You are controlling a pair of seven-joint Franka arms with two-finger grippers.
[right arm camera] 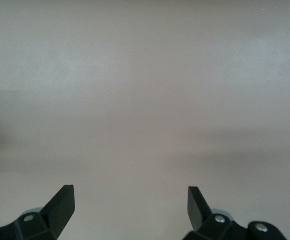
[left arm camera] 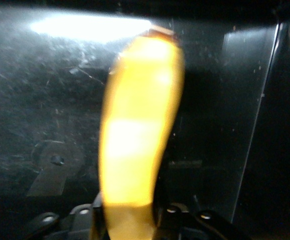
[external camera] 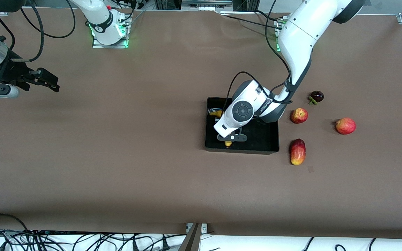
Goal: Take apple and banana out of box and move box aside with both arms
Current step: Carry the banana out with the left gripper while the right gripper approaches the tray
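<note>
The black tray lies near the table's middle. My left gripper is down inside it, shut on the yellow banana, whose ends stick out past the wrist. In the left wrist view the banana runs out from between the fingers of my left gripper, over the tray floor. The small red apple with a yellowish patch lies on the table beside the tray, toward the left arm's end. My right gripper waits open and empty over bare table at the right arm's end; it also shows in the right wrist view.
A larger pinkish-red apple, a red-and-yellow mango and a dark purple fruit lie around the small apple. The left arm's forearm hangs over the tray's corner nearest these fruits.
</note>
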